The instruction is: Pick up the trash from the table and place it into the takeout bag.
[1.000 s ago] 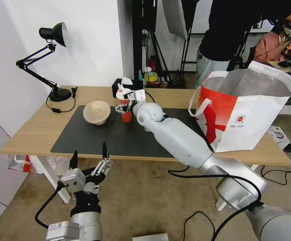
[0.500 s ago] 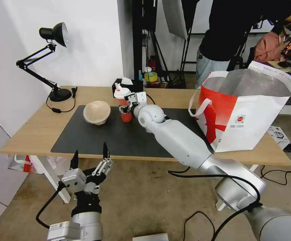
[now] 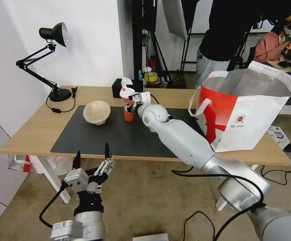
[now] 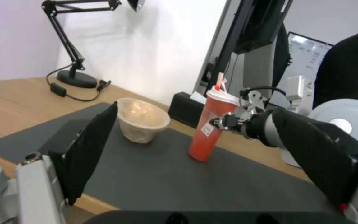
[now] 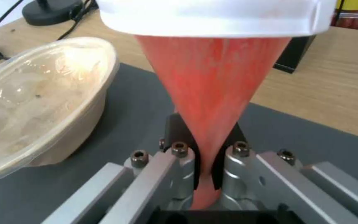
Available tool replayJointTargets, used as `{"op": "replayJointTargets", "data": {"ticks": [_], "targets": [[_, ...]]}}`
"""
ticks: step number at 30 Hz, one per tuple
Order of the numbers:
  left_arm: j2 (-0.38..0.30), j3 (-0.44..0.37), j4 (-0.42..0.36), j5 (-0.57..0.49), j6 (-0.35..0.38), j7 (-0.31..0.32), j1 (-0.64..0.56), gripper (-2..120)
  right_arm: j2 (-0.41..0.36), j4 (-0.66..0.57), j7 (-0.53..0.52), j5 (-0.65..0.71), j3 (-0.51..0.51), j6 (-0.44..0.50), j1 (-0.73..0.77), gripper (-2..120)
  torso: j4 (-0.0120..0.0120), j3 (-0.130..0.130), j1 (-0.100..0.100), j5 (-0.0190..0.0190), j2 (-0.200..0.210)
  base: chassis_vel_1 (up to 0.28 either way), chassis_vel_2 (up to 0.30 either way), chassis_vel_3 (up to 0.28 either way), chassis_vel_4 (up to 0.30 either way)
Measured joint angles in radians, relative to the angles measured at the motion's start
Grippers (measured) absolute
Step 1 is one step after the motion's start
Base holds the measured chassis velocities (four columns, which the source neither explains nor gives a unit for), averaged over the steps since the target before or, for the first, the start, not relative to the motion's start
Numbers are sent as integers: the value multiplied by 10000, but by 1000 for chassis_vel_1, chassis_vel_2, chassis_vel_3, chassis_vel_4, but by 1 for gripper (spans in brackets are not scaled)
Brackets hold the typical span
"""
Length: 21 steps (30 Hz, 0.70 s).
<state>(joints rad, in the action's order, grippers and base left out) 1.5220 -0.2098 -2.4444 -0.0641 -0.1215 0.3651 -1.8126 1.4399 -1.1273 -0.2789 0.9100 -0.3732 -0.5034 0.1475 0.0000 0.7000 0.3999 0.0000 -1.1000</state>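
Note:
Two pieces of trash show on the table: a tall red cup with a white lid and straw, and a beige paper bowl to its left on the dark grey mat. My right gripper is shut on the cup's lower body, squeezing it thin between the pads. The cup leans, its base close to the mat. The bowl sits just beside the cup. The takeout bag stands open at the table's right end. My left gripper hangs open in front of the table's front edge.
A black tissue box stands right behind the cup. A black desk lamp with its cable sits at the table's back left. A person in black stands behind the bag. Cables lie on the floor at the right.
My right gripper's fingers have shut on the red cup. The cup has shifted a little to the right and now leans. The left arm has barely moved.

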Motion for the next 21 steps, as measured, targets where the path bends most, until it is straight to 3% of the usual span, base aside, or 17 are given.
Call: {"op": "replayJointTargets", "data": {"ticks": [15,16,21], "targets": [[-8,-6,-42,37,7,-5,-53,100,-64,-162,-64,225,61,-2,33,3,4,1,0,-2,1,0,0,0,0],[-24,-58,-173,128,18,-4,-169,100,-530,-1061,-192,574,239,-3,122,3,9,2,5,3,2,0,0,0,0],[-24,-73,-276,181,31,-12,-243,100,-1606,-2638,-360,843,551,-1,275,3,-9,-4,-3,0,-2,-5,-21,-6,3]]}}
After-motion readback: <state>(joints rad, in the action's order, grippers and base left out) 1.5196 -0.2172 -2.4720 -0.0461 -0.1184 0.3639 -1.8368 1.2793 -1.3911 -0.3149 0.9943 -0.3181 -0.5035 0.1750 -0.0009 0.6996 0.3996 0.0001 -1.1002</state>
